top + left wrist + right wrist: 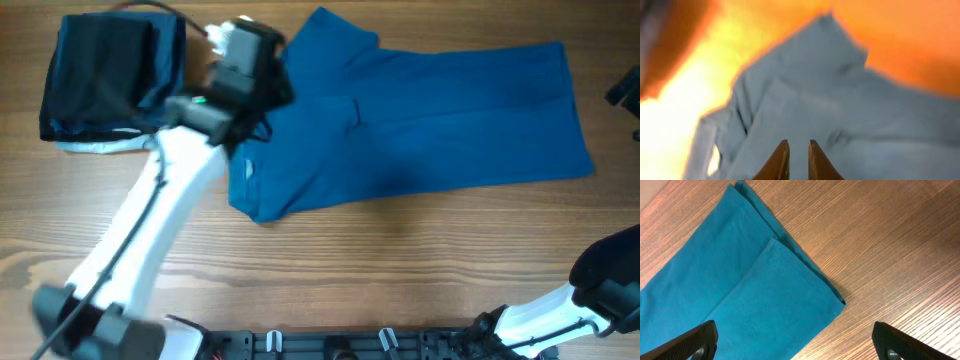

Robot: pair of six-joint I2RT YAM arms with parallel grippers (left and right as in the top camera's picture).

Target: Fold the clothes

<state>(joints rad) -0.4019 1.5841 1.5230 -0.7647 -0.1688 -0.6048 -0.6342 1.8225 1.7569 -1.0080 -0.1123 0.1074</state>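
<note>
Currently: shirt (420, 115), blue, spread flat on table (400, 260); left gripper (798, 146) above shirt's collar end, jaws narrow, empty; right gripper (794, 330) over shirt's hem corner, jaws wide, empty; dark stack (105, 75) beside shirt's collar end.

We've got shirt (430, 120) flat on table (330, 270), centre to right. Folded stack (105, 80) left of it, back-left corner. L gripper (798, 145) above shirt's left end.

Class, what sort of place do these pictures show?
Likely a robot lab bench: a wooden table, a white robot arm over a blue polo shirt, folded dark garments beside it.
</note>
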